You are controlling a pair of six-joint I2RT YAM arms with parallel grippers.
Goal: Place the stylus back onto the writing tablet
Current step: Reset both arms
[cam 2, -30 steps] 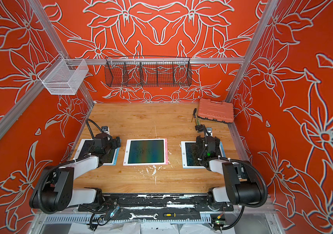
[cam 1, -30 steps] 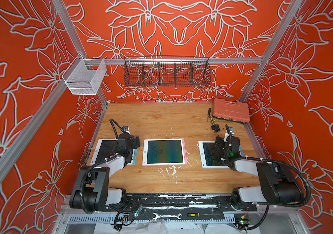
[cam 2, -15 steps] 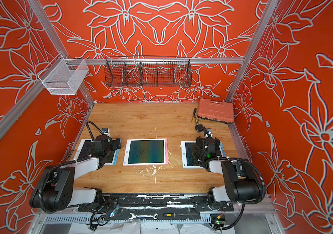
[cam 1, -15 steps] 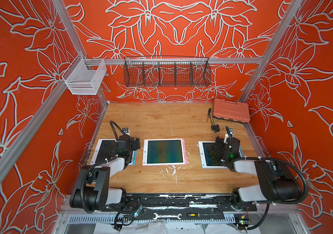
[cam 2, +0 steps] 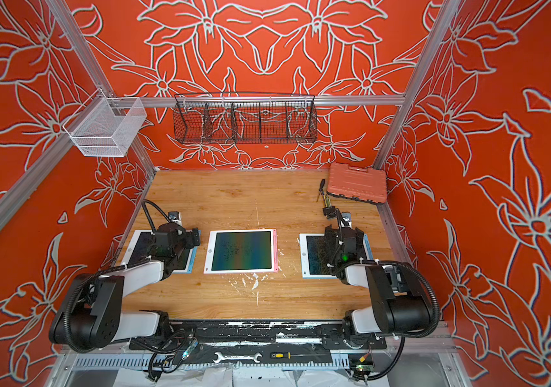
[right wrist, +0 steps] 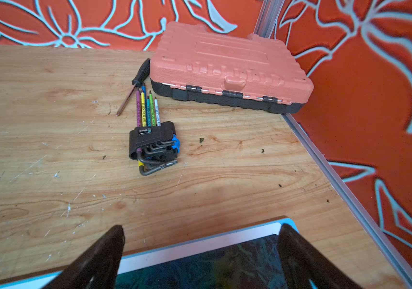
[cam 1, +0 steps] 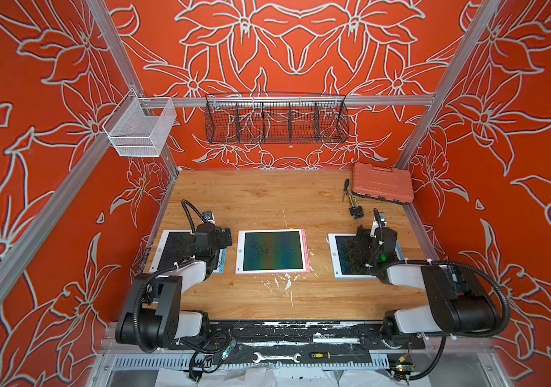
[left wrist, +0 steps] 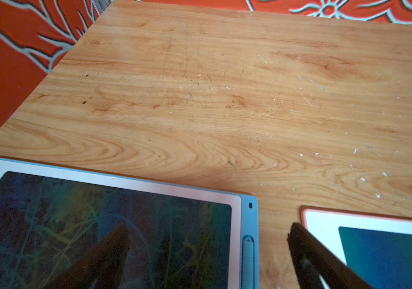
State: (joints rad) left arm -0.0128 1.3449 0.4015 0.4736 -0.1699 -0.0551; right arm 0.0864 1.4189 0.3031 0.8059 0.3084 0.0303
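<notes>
The blue stylus [left wrist: 248, 255] lies seated in the slot along the blue edge of the left tablet [left wrist: 99, 179]. It is between the left fingers [left wrist: 115, 252], which stand wide apart and hold nothing. One finger is over the scribbled screen. The other is over the bare strip of surface [left wrist: 225, 100] between this tablet and the pink tablet [left wrist: 350, 222] just beside it. In both top views the left arm's head covers the far part of that edge, left of centre in the frame, so the stylus is partly hidden there.

The right fingers [right wrist: 102, 255] are also wide apart and empty, over the far edge of the right tablet [right wrist: 200, 247]. Beyond them lie hex keys [right wrist: 153, 142] and a screwdriver [right wrist: 135, 85]. An orange case [right wrist: 227, 67] sits in the corner by the wall, well apart from the tablets.
</notes>
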